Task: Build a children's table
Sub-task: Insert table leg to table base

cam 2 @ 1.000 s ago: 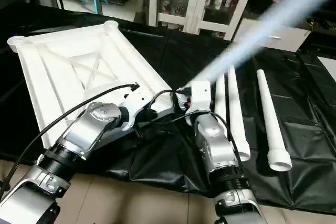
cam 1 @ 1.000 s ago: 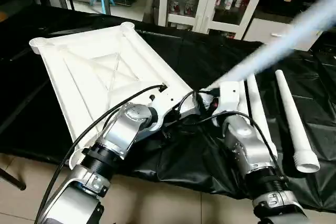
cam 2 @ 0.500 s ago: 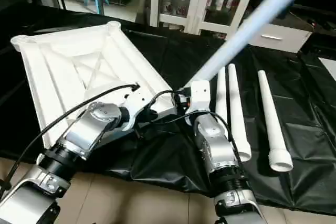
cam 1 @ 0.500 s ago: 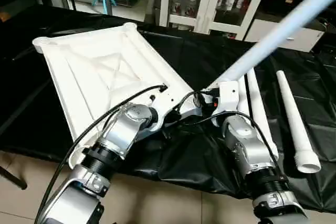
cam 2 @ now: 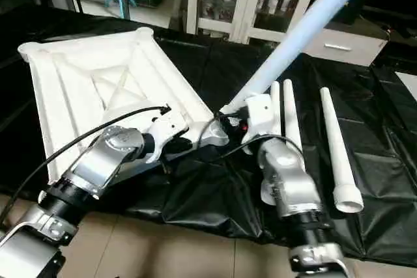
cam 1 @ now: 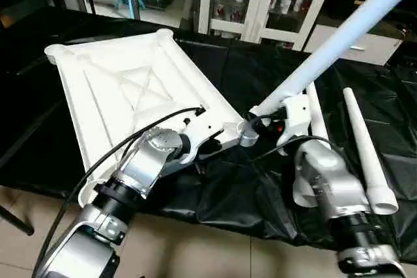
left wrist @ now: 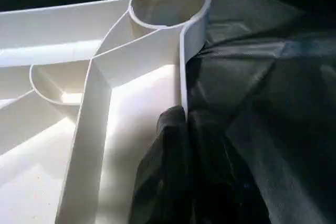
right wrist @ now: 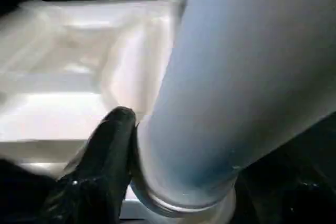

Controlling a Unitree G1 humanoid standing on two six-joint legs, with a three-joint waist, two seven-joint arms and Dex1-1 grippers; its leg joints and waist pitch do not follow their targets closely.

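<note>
On the black-covered work table (cam 1: 260, 63) the top (cam 1: 130, 89) lies underside up, ribs and round corner sockets exposed, ready to take legs from above.

Left gripper (left wrist: 186, 124) is clenched on the top's rim wall, one finger either side of it, just short of the near corner socket (left wrist: 168, 1). Judgement: this grip pins the top so it does not slide or tip while a leg is pushed in.

Right gripper (cam 1: 270, 124) grasps a leg (cam 1: 339, 37) near its thick collared end. The leg slants up and away from the robot, its collar end low and just beside the near corner of the top. One black finger (right wrist: 113, 150) lies against the tube above the collar. Judgement: holding close to the insertion end gives control over the tip; the long free end is left to swing high.

Three more legs lie on the cloth to the right: two close together (cam 2: 287, 128), one apart (cam 2: 339, 154), its wide collared end toward the robot.

Hard to make out:
- Leg's upper end runs out of the picture.
- Whether the collar has entered the socket: cannot tell. In the head views the right wrist housing covers the meeting point; the left wrist view shows the socket empty.
- Second right finger is behind the tube.
- The two paired legs are partly covered by the right arm.
- Near edge of the top is behind the left forearm.
</note>
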